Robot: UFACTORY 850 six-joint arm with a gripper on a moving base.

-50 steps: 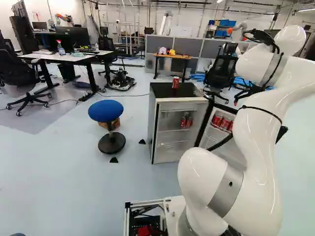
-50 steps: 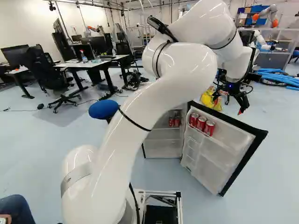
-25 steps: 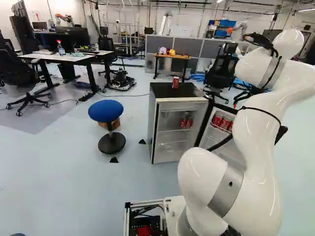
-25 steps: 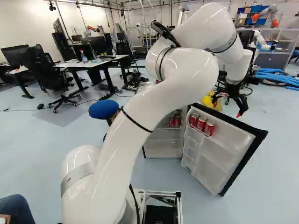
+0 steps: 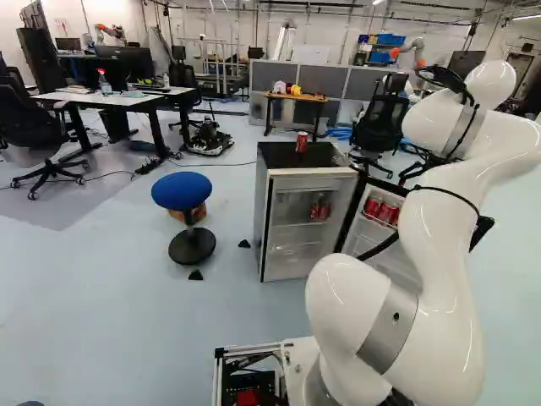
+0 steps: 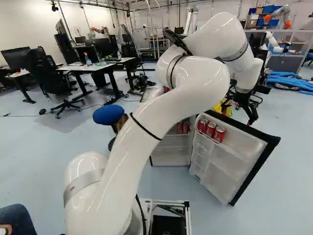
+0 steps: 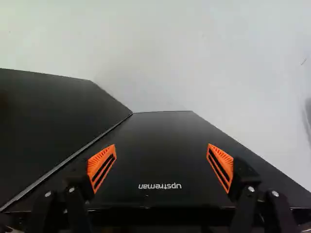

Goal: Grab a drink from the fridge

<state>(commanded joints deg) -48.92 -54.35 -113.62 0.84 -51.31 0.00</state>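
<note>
In the left base view, a desk (image 5: 127, 99) stands at the upper left, and a blue stool (image 5: 182, 190) is left of centre. Next comes the fridge (image 5: 311, 216), in the middle of the frame. A single red can (image 5: 302, 142) stands upright on its dark top, its pale label marks too small to make out. Inside, around the middle height, red cans (image 5: 319, 209) sit together on a shelf. The open door (image 6: 244, 161) slants out to the right, with three door cans (image 6: 211, 130) side by side in its rack; the right base view shows white lettering on their red sides.

The white arm (image 5: 439, 279) rises from the lower right of the left base view and bends at the upper right. In the right base view it climbs from the lower left towards the top centre, then slopes down to the right. There, right of centre, the gripper (image 6: 250, 118) hangs with its tips downward, near the upper edge of the door.

In the wrist view, the gripper (image 7: 162, 145) has its orange-padded fingers wide apart, holding nothing. Under and ahead of them lies a black panel (image 7: 160, 131), probably the door's outer face, with a short line of inverted white print (image 7: 160, 186) between the fingers.
</note>
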